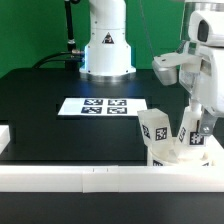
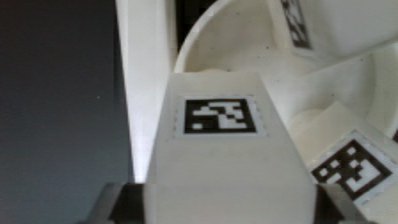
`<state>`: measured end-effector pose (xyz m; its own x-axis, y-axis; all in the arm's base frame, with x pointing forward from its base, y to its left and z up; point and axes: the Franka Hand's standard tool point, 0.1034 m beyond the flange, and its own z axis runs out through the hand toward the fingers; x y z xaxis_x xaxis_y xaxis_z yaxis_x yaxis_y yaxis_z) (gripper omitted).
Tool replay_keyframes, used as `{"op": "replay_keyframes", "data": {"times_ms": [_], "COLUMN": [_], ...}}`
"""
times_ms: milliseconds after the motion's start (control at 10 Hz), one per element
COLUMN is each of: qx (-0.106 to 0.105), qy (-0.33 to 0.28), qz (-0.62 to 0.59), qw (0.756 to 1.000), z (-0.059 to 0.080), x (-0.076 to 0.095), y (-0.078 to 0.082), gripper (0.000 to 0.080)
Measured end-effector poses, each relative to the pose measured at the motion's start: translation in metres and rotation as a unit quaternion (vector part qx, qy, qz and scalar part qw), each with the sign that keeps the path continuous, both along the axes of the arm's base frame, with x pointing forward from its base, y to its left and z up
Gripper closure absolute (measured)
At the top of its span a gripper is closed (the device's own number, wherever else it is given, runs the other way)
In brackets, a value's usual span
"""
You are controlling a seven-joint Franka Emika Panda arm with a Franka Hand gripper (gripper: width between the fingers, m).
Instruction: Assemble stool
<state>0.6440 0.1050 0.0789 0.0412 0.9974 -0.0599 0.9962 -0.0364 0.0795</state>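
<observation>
The gripper point(image 1: 203, 128), at the table's four o'clock, straddles a leg point(image 2: 217, 140); grip unclear. Rigid, light, slick plastic: pinch its flat sides.

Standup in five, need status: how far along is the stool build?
Late. Done: legs already stand fitted in the seat, which sits against the border rail at the exterior view's right. In hand: the gripper is down among those parts, and the wrist view is filled by a tagged leg; a firm hold isn't clear. Left: finishing screwing in the leg at the gripper, apparently.
</observation>
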Motion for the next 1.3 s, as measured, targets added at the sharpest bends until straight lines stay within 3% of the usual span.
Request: {"op": "replay_keyframes", "data": {"times_ms": [300,500,800,1100,1200,1300], "qx": [0.004,0.010,0.041,0.048,0.054,0.064], "qy": [-0.002,0.003,-0.002,-0.010,-0.013,-0.018], "qz": [-0.041,-0.174,-0.360,-0.500,-0.550,-0.617], "qw": [0.999,0.985,0.932,0.865,0.833,0.784], "z": [-0.0001,-0.0017,-0.0017,-0.0016,-0.0015,-0.0017], "x": [0.0001,-0.0015,0.0063,0.0062,0.0064,0.0057], "y": [-0.0006,-0.0028,-0.0053,-0.0051,-0.0047,-0.0038], "gripper": [0.0464,0.0462,0.0462,0.0462,0.0462,0.0462]}}
